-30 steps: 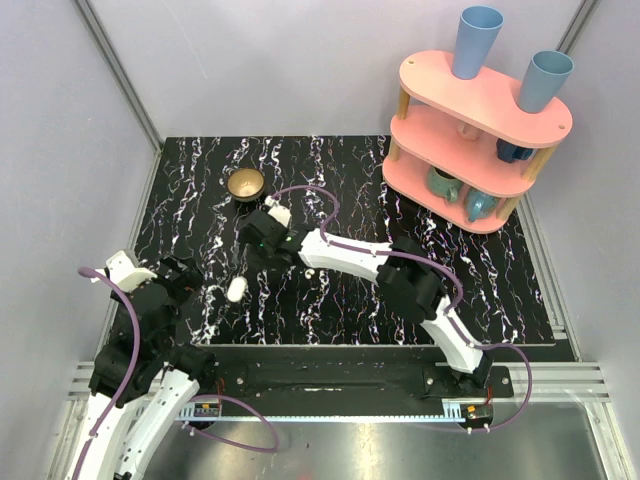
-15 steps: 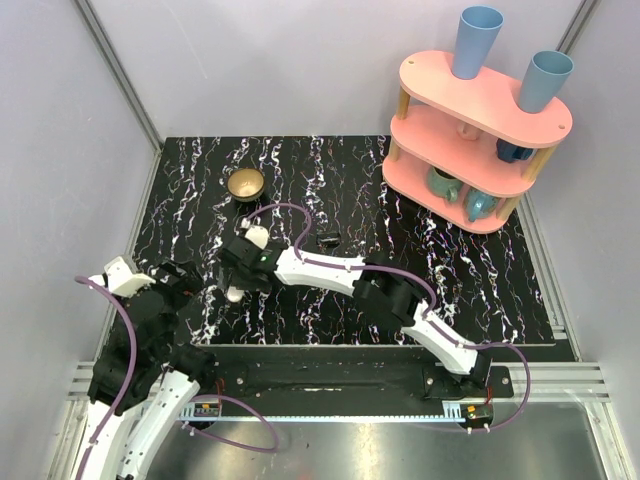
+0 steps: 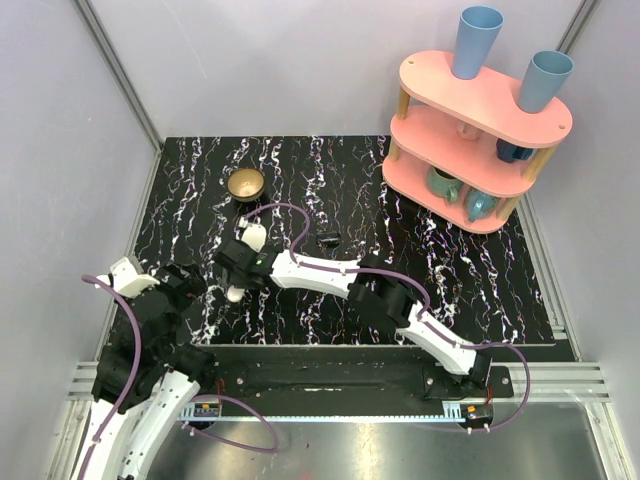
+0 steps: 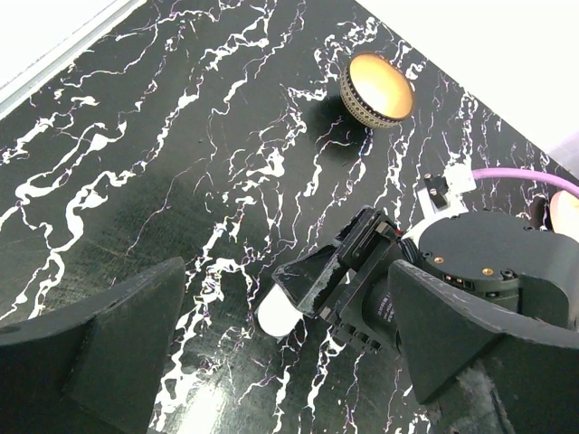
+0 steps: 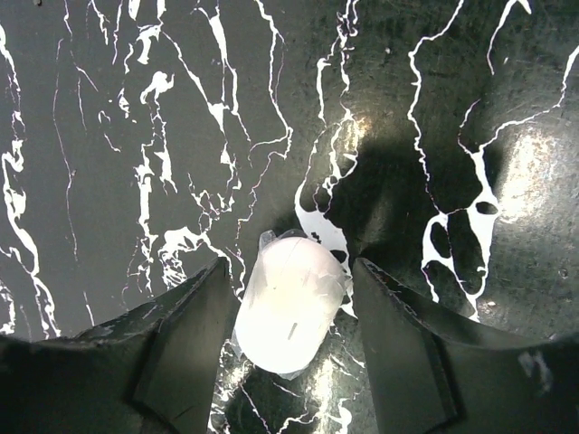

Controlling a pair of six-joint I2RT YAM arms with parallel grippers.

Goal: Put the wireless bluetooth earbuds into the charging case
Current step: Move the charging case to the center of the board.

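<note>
The charging case (image 5: 289, 303), a white rounded pebble, lies shut on the black marbled table, left of centre (image 3: 235, 293). My right gripper (image 5: 289, 271) has come down over it with one finger on each side. The jaws stand open, with a thin gap at the left finger and a wider one at the right. In the left wrist view the case (image 4: 279, 314) pokes out from under a right finger. My left gripper (image 4: 288, 276) hangs wide open and empty, just left of the case (image 3: 185, 280). The earbuds are not in view.
A brass bowl (image 3: 245, 184) sits at the back left of the table. A small black block (image 3: 327, 240) lies near the middle. A pink three-tier shelf (image 3: 470, 140) with blue cups and mugs stands at the back right.
My right arm has swung left and towards the front, from beside the bowl down onto the case. Its jaws have narrowed round the case. The left arm has barely moved.
</note>
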